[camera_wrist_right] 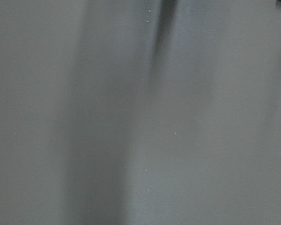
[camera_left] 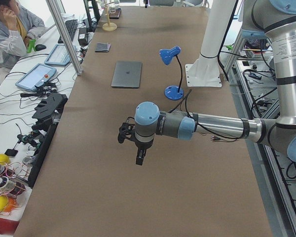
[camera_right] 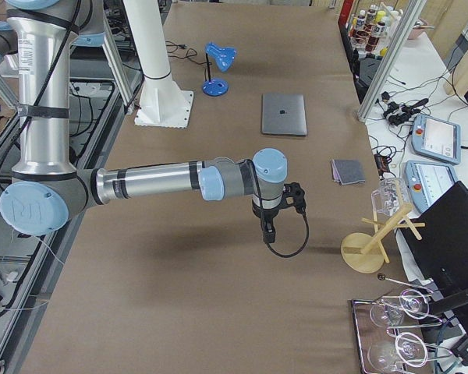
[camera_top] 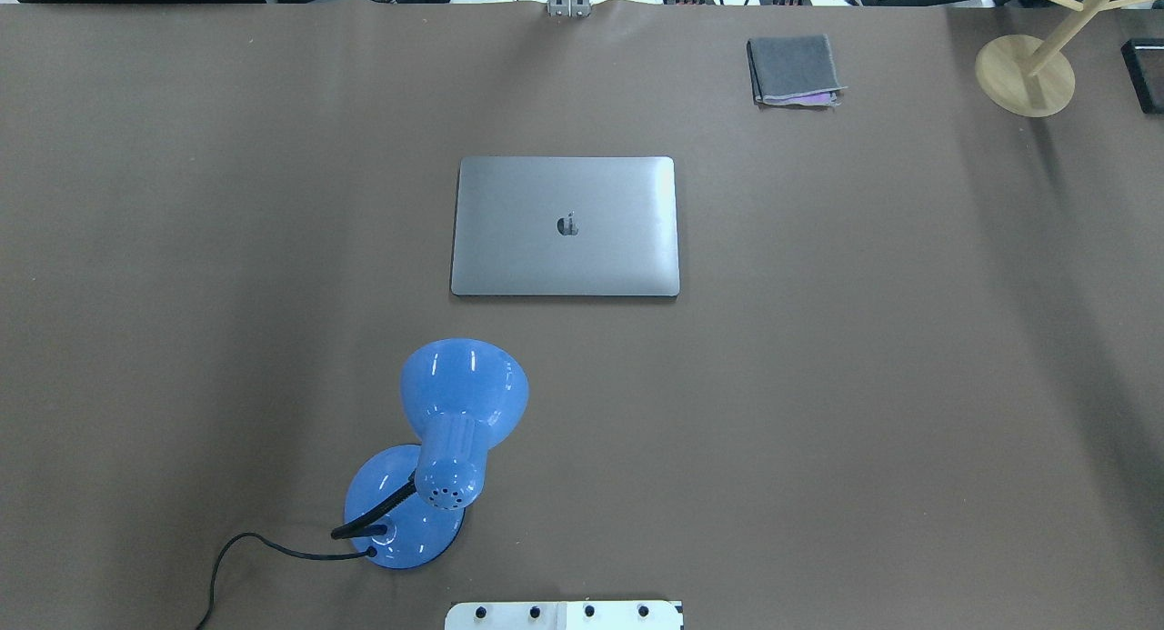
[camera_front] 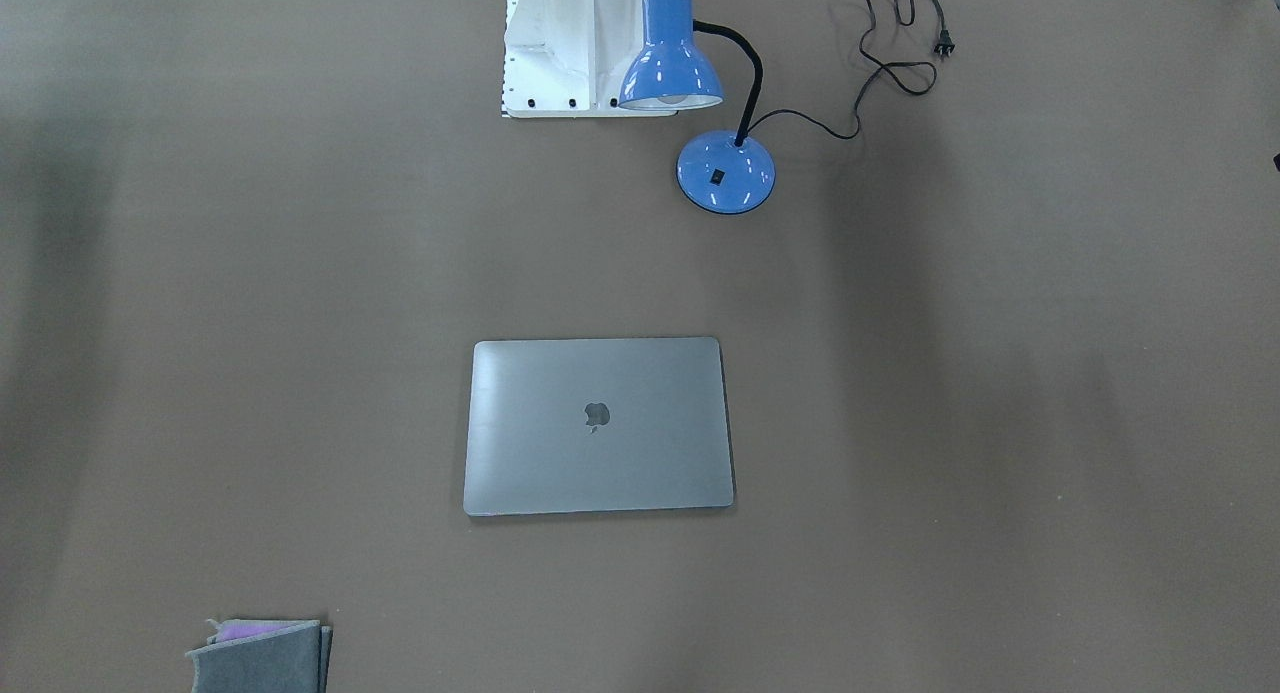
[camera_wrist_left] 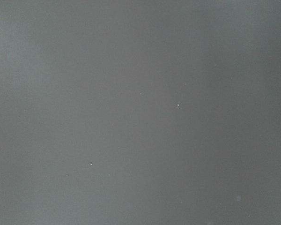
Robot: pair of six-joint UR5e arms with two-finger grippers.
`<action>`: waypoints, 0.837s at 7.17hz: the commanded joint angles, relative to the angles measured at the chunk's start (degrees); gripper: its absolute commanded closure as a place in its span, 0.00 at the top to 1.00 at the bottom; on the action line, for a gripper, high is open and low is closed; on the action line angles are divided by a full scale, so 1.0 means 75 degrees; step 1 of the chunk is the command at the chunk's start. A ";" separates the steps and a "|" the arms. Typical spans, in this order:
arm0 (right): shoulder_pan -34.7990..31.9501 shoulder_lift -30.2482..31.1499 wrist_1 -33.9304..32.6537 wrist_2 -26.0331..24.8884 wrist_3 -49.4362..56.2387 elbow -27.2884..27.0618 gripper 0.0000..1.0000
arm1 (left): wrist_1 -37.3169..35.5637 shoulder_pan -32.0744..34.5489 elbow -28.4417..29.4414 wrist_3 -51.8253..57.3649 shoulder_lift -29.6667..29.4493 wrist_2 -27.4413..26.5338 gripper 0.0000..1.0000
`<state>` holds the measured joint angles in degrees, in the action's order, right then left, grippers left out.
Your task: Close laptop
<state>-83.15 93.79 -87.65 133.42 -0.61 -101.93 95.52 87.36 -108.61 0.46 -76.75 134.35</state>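
Note:
The space-grey laptop (camera_front: 598,425) lies flat in the middle of the brown table with its lid down and the dark apple logo facing up; it also shows in the overhead view (camera_top: 565,226) and both side views (camera_left: 127,74) (camera_right: 284,114). My left gripper (camera_left: 139,159) hangs over bare table far from the laptop, toward the table's left end. My right gripper (camera_right: 268,232) hangs over bare table toward the right end. Both show only in the side views, so I cannot tell whether they are open or shut. Both wrist views show only bare table.
A blue desk lamp (camera_top: 464,403) with a black cord (camera_front: 890,68) stands between the robot base (camera_top: 564,615) and the laptop. A folded grey cloth (camera_top: 793,69) lies at the far side. A wooden stand (camera_top: 1025,74) is at the far right corner.

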 commanded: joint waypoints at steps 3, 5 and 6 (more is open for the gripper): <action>0.0001 -0.0013 0.0003 0.0000 0.0000 -0.0096 1.00 | 0.0037 0.0023 -0.0096 -0.0026 -0.0032 -0.0030 0.97; 0.0001 -0.0013 0.0014 0.0000 0.0000 -0.0131 1.00 | 0.0060 -0.0011 -0.0026 0.0021 -0.0230 -0.0541 0.98; 0.0001 -0.0024 0.0014 0.0000 0.0000 -0.0178 1.00 | 0.0049 -0.0012 0.0218 0.0021 -0.0475 -0.0604 0.98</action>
<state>-83.15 93.67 -87.58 133.42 -0.62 -102.94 95.90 87.37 -108.50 0.53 -78.43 131.42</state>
